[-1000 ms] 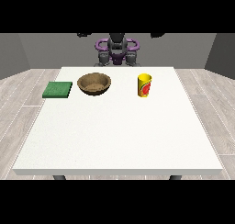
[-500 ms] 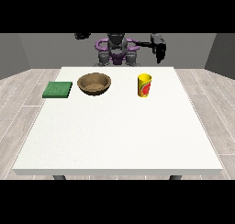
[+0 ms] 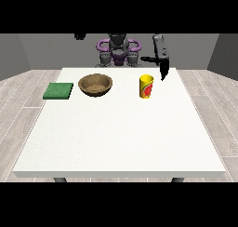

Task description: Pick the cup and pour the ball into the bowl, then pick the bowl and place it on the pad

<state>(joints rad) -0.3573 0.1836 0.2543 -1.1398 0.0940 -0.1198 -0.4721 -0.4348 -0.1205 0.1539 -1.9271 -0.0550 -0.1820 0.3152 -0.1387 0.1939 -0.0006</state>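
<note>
At the view's right, the raised hand [image 3: 161, 58] hangs above the table's far edge, fingers straight and pointing down, thumb sticking out sideways, holding nothing. Its fingertips hover near the one yellow cup [image 3: 146, 86], up and to the right of it, not touching. The cup stands upright on the white table [image 3: 121, 137]. Left of it sits one brown bowl [image 3: 95, 84], and farther left lies one green pad [image 3: 58, 90]. The hand at the view's left [image 3: 80, 36] is barely visible at the top; whether its fingers are spread or curled I cannot tell.
</note>
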